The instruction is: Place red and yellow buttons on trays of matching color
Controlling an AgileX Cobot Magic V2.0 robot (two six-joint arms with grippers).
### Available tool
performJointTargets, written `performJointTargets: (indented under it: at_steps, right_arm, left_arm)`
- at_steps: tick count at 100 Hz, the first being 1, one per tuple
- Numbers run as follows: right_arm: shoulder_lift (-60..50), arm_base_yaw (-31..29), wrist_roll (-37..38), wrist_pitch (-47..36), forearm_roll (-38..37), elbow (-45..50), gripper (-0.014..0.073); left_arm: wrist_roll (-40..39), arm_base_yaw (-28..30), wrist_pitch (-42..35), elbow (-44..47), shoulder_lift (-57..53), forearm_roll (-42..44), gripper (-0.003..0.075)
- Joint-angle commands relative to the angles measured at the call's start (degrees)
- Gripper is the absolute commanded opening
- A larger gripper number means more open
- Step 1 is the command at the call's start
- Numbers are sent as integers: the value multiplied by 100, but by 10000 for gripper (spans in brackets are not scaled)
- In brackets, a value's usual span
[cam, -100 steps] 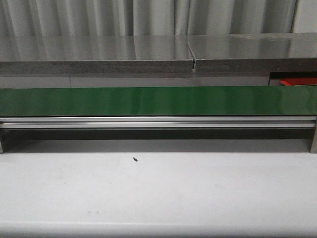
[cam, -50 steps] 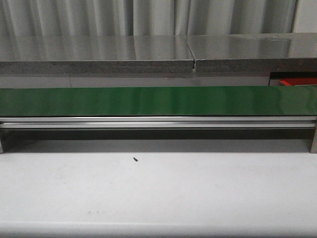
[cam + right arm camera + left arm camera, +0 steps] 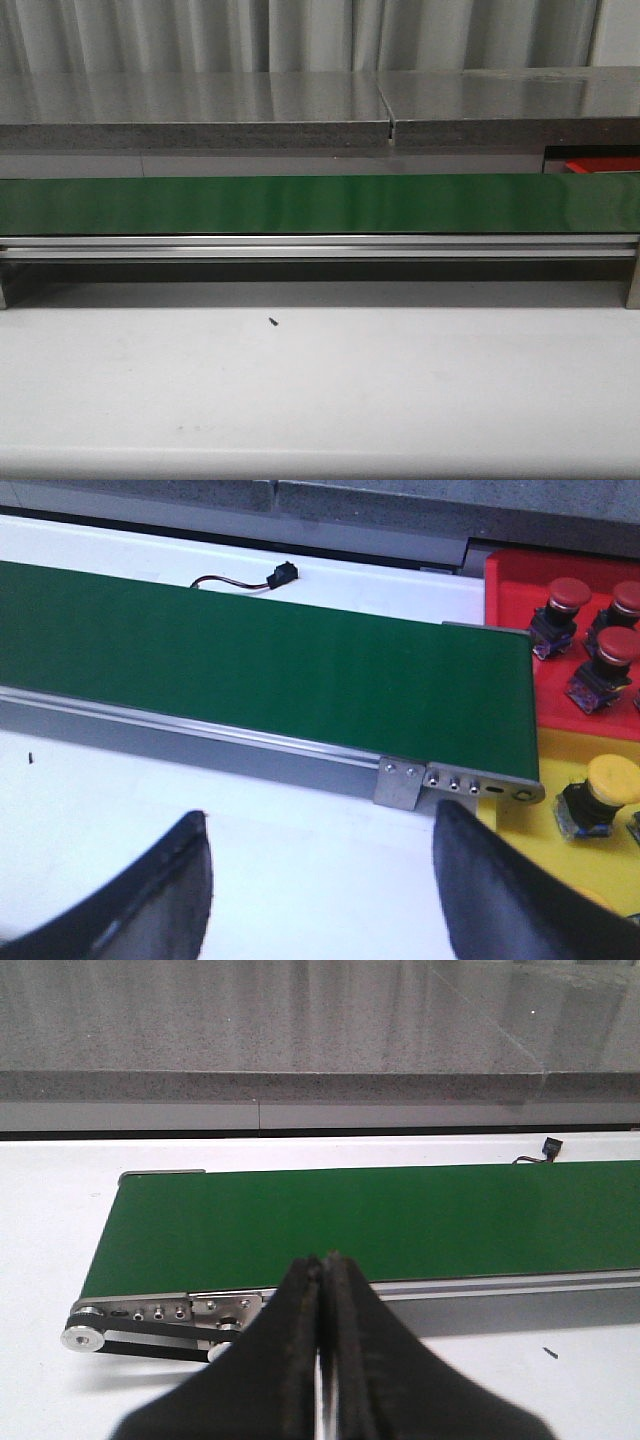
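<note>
Three red buttons [image 3: 572,592] with dark bases stand in the red tray [image 3: 510,580], seen in the right wrist view just past the end of the green conveyor belt [image 3: 260,670]. Right beside that tray lies the yellow tray [image 3: 560,765], holding a yellow button [image 3: 610,780] on a dark base; a second dark item at the frame edge is cut off and cannot be identified. In the front view only a sliver of the red tray shows at the far right behind the belt.

The right hand [image 3: 320,880] hangs over the white surface [image 3: 300,850] on the near side of the belt, its two dark fingers spread wide apart with nothing between them. The left hand [image 3: 322,1350] hangs near the belt's other end, by the roller [image 3: 85,1335], its fingers pressed together and holding nothing.

The belt carries nothing in any view. A small black speck [image 3: 273,321] lies on the surface in front of the belt, and a black connector [image 3: 283,575] with thin wires lies behind it. A grey stone ledge [image 3: 200,110] runs along the back.
</note>
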Motion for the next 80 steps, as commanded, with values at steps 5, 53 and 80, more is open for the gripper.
performJointTargets:
  at_steps: [5, 53, 80]
  right_arm:
    - [-541, 3, -83, -198, 84, 110, 355]
    - [-858, 3, -78, -22, 105, 227, -118]
    - [-858, 3, -78, -22, 105, 227, -118]
  left_arm:
    - [-15, -40, -389, -152, 14, -134, -19]
    - [-15, -40, -389, -152, 14, -134, -19]
    - [-15, -40, -389, -152, 14, -134, -19]
